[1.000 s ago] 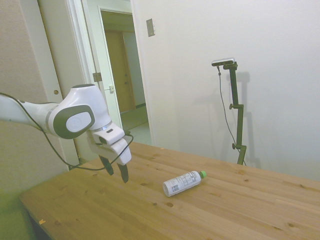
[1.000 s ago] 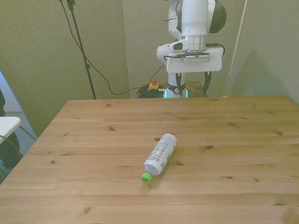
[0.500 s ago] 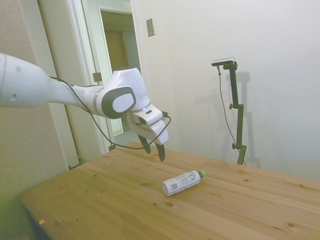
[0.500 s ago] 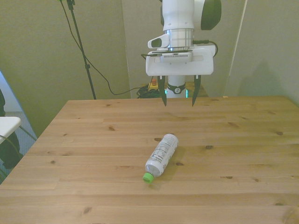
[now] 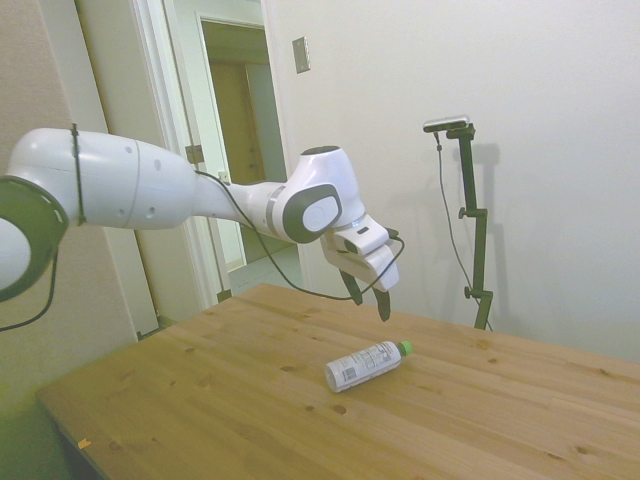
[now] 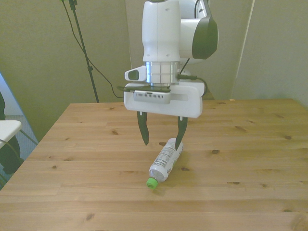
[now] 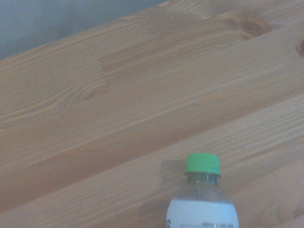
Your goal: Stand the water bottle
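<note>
One bottle [image 6: 166, 161] lay flat on your table [image 6: 250, 159], nothing near it; your gripper [image 6: 161, 137] hung above, fingers wide, empty.

We saw the water bottle [image 5: 368, 364] lying on its side on the wooden counter [image 5: 200, 400], its green cap [image 5: 405, 348] pointing away from the arm [image 5: 180, 190]. The gripper [image 5: 369, 300] hung above the bottle, clear of it, jaws apart. Behind the arm stood an open doorway [image 5: 240, 150].
</note>
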Available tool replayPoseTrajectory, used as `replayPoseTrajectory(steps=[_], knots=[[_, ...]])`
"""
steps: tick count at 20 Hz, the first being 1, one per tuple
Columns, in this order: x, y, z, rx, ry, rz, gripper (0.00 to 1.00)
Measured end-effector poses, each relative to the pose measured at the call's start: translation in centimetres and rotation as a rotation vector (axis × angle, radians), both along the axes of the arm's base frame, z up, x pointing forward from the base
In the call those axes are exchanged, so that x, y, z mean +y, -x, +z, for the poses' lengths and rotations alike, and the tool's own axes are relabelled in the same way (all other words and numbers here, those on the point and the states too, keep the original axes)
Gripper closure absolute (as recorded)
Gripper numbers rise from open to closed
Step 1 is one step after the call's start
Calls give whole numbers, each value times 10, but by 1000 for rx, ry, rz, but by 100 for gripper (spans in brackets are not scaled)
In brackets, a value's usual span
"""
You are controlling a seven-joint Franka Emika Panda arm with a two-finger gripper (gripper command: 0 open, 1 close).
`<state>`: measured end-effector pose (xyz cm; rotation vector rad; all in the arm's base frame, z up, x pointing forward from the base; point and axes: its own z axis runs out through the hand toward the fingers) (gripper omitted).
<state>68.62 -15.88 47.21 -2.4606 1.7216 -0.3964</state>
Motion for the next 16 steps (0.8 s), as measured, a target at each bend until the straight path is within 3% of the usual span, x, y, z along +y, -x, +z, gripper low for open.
replayPoseTrajectory(steps=[7,16], knots=[[-17,-36,-44,55,7,-37,0],[-23,-47,-86,103,11,-45,0]])
